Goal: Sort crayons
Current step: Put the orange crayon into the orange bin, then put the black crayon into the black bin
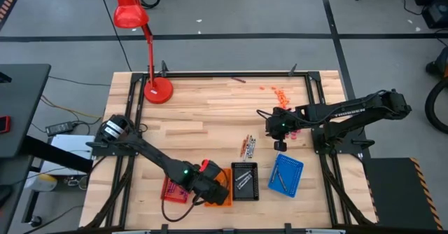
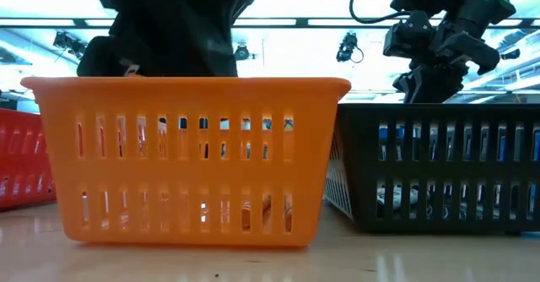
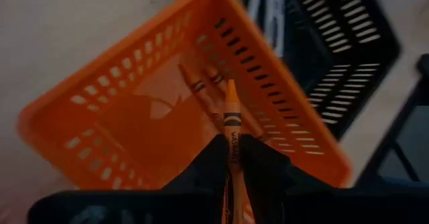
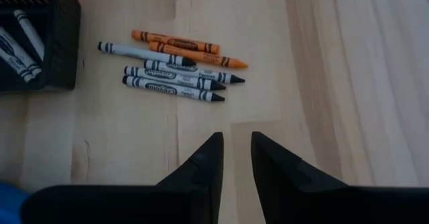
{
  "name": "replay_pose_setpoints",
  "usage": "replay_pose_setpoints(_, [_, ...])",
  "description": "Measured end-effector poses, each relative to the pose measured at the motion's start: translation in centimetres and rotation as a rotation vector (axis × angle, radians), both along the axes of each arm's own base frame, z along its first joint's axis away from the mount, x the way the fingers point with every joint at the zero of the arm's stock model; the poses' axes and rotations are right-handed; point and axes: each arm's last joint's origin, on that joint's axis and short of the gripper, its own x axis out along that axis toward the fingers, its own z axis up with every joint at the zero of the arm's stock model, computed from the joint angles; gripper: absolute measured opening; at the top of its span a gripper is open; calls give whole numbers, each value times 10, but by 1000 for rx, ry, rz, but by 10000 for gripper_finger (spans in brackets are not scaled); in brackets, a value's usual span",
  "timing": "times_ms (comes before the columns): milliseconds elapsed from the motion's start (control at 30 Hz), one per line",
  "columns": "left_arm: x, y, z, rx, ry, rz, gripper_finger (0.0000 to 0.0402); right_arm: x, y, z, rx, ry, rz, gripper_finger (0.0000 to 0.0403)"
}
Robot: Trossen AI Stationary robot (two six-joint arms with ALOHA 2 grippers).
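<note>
In the left wrist view my left gripper [image 3: 232,141] is shut on an orange crayon [image 3: 231,113], above the inside of the orange tray [image 3: 114,83]. Two more orange-brown crayons [image 3: 199,88] lie on the tray's floor. From above, that gripper [image 1: 210,189] is at the orange tray [image 1: 225,175] near the table's front edge. My right gripper [image 4: 234,142] hangs open over bare wood, a little short of several loose crayons [image 4: 175,66] in orange, white and black, which lie side by side on the table [image 1: 247,147]. My left gripper pinches the orange crayon between its two fingers at the wrapper's printed part [image 3: 233,150]. The crayon lies along the fingers, and its pointed end [image 3: 230,86] sticks out ahead of them. Its back part shows between the fingers and runs on past them. It is clear of the tray, slanting down over it.
Four mesh trays stand in a row at the front edge: red [image 1: 173,190], orange, black [image 1: 244,180] holding white crayons [image 4: 23,33], and blue [image 1: 285,174]. A red desk lamp [image 1: 150,66] stands at the back left. Small pink and orange bits [image 1: 280,94] lie at the back right.
</note>
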Motion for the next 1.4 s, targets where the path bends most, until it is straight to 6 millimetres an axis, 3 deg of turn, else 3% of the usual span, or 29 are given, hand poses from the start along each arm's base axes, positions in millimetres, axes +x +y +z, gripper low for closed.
replay_pose_setpoints(367, [3,6,6,79,-20,-116,147,3,1,2,31,-39,22,82])
replay_pose_setpoints(933, [26,53,13,340,-58,-206,150,5,0,3,-5,-61,28,82])
replay_pose_setpoints(1167, [36,84,14,543,-8,-334,150,22,-8,3,-137,-163,-87,82])
replay_pose_setpoints(1300, [43,95,17,731,-6,-454,147,30,-17,-5,-184,-155,-111,82])
replay_pose_setpoints(1400, [50,109,19,749,-22,-541,143,33,-20,-11,-212,-124,-99,82])
